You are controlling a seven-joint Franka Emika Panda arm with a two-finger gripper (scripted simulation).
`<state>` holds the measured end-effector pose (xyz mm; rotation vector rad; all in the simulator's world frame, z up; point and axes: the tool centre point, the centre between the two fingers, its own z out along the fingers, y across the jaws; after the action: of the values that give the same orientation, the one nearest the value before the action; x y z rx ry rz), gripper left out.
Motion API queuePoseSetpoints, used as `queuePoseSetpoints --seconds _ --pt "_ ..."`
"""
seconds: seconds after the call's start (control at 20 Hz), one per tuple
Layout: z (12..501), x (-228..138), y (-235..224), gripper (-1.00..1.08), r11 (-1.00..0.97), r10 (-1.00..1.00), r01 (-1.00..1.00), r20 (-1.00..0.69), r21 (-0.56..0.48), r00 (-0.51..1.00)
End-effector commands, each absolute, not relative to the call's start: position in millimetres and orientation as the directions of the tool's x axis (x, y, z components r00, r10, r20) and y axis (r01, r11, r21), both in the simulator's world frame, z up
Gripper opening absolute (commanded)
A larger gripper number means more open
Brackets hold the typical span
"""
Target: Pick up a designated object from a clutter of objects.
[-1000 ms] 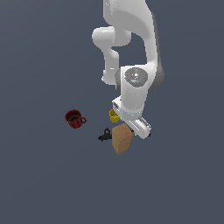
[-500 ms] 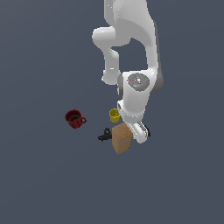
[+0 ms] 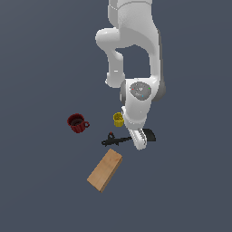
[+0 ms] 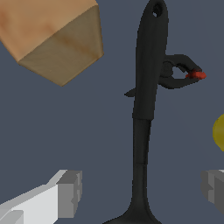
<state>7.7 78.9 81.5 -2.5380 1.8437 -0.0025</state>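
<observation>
The black spatula (image 3: 118,140) lies flat, its wedge head (image 3: 150,135) at the exterior view's right. In the wrist view its handle (image 4: 148,74) runs straight between my fingers. My gripper (image 3: 138,139) is low over the shaft near the head. It is open (image 4: 141,190), with one finger (image 4: 69,194) on each side of the shaft and apart from it. The small black clamp (image 4: 178,71), red-tipped, lies against the handle. The tan wooden block (image 3: 105,170) lies flat near the handle's end. The yellow cup (image 3: 118,119) and the red mug (image 3: 77,123) stand beyond.
The floor is plain dark grey. The white arm (image 3: 136,54) rises behind the cup. In the wrist view a corner of the wooden block (image 4: 54,35) is close to the handle's end, and the yellow cup's edge (image 4: 219,131) shows beside one finger.
The wooden block stood by the gripper, tipped, and now lies flat further toward the lower left of the exterior view. The spatula now shows beside the gripper.
</observation>
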Motion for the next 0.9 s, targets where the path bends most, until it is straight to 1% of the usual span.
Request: queuePoseSetpoints --seconds 0.0,0.25,0.65,0.85 --pt "78.5 6.3 76.1 1.00 -0.298 -0.954 -0.954 0.000 0.000 0.298" --pt "74.5 6.6 77.1 1.00 -0.303 -0.953 -0.953 -0.001 -0.001 0.303" --pt "39.1 5.4 76.2 1.00 -0.299 -0.954 -0.954 0.000 0.000 0.299" --pt "29.5 5.7 76.0 1.00 -0.298 -0.955 -0.955 0.000 0.000 0.298"
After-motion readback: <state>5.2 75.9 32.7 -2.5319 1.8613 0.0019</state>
